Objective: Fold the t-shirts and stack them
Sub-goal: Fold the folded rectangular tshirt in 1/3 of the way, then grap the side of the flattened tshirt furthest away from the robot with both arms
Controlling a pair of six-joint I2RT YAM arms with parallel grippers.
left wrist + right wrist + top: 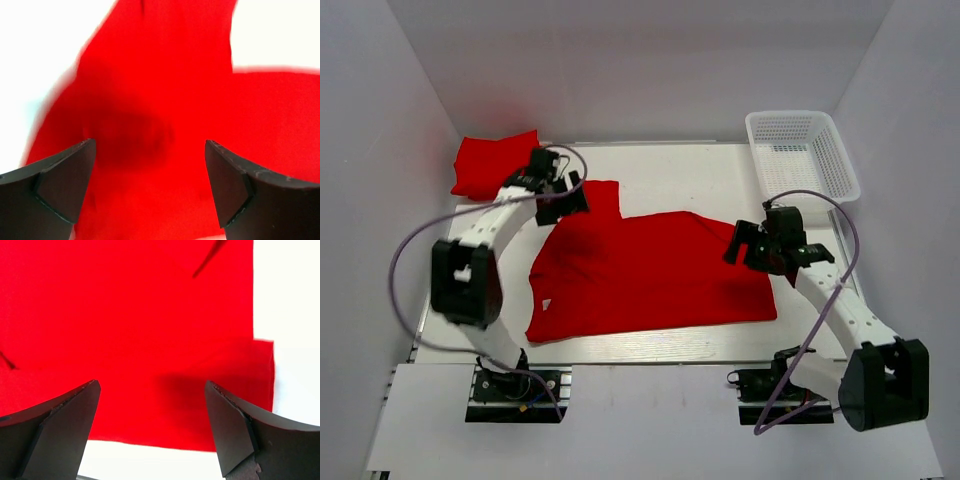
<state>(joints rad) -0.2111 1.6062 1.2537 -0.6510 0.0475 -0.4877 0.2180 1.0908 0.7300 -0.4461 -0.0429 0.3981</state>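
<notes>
Spread t-shirt (pixel 650 275) lies flat mid-table, and a folded t-shirt (pixel 492 163) sits at the far left corner. Left gripper (pixel 150 145) hangs over the spread shirt's upper left part and right gripper (pixel 152 385) over its right edge, both with jaws wide apart, gripping nothing. White mesh basket (pixel 800 150) at far right corner, only its own mesh floor showing inside.

Bright, even, diffuse light fills the overhead view, with no hard glare on the counter (pixel 670 165). Soft, faint shadows lie on the spread t-shirt (pixel 650 280) beneath both arms. In both wrist views the counter blows out to pure white and the oversaturated red hides the weave. The left wrist view is blurred along the cloth edges, with a dim shadow ahead of the left end effector (pixel 150 142). The right wrist view is sharper.
</notes>
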